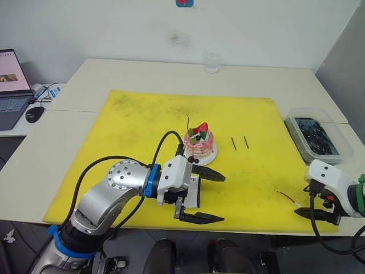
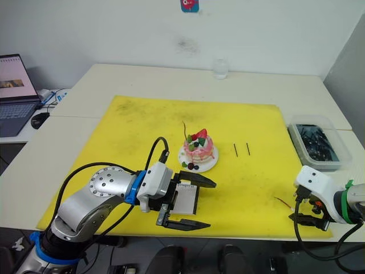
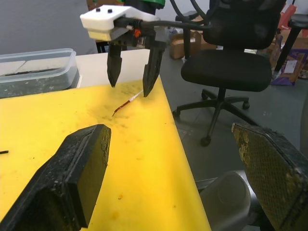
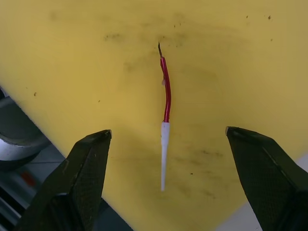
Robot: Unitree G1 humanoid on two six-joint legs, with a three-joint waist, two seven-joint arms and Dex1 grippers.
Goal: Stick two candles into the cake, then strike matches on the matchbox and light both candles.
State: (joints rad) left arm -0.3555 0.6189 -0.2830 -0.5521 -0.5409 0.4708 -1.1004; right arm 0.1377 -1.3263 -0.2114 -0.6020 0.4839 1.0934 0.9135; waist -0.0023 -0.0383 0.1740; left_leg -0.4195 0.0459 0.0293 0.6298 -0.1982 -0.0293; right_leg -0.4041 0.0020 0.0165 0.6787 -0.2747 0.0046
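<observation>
My right claw hangs over the near right corner of the yellow mat with its two black fingers spread wide, holding nothing. Between them, flat on the mat, lies one candle: a thin, slightly bent taper, red along most of its length, pale at the end nearer me, with a dark wick tip at the far end. It touches neither finger.

My left claw is also wide open and empty, reaching out low over the front of the mat. Under it, just behind the fingers, lies the white matchbox, flat on the mat and close in front of the cake's plate.

The cake sits on its small white plate near the middle of the mat, pink, with a strawberry slice and berries on top. The other candle stands in it, a thin dark curved line rising from the top on my left side of the strawberry.

The two matches lie side by side on the mat to the right of the cake, apart from it and from each other. Beyond the mat's right edge a clear plastic tub with dark contents rests on the table.
</observation>
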